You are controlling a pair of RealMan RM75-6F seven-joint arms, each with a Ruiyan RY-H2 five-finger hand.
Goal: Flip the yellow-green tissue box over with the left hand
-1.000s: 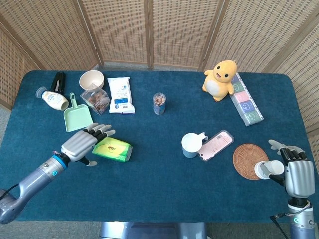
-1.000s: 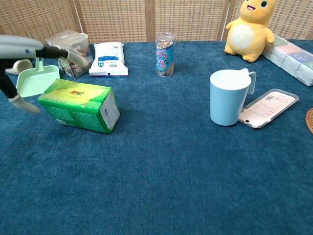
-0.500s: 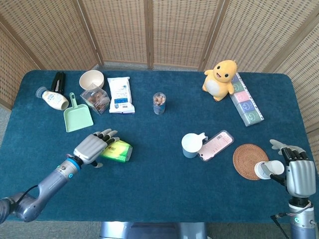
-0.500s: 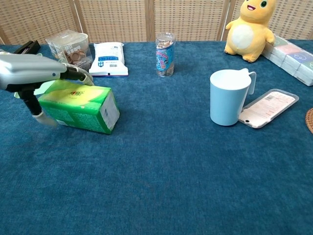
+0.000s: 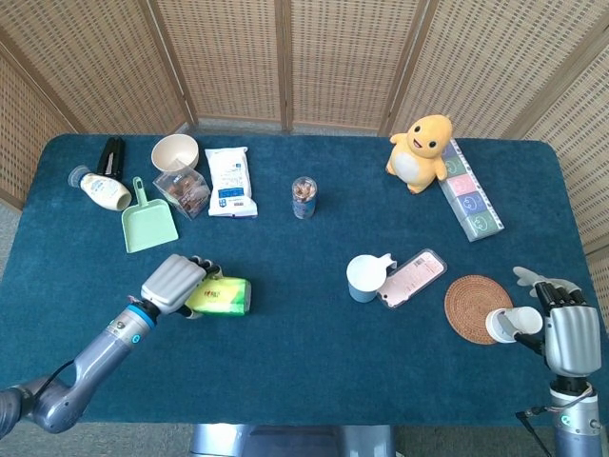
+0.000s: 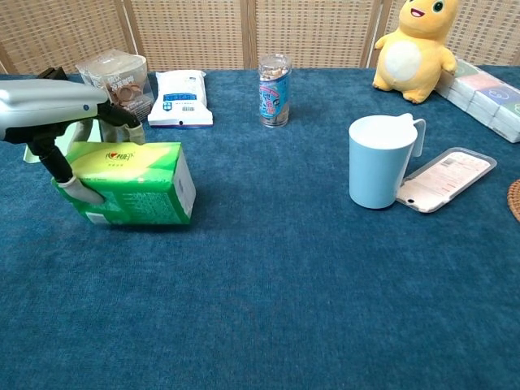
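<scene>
Now Gripped: Box Ready to Turn

Left robot hand [image 5: 174, 283] clamps the tissue box [image 6: 130, 183], fingers over the top, thumb on the near face. The box sits at the tabletop's [image 5: 304, 371] left-front, near the dustpan [image 5: 147, 221]. If the thumb slips on the glossy wrap, I judge the box could drop back unturned. Both views show the thumb; the head view alone shows the right robot hand [image 5: 561, 324], holding a white cup [image 5: 504, 325].
</scene>
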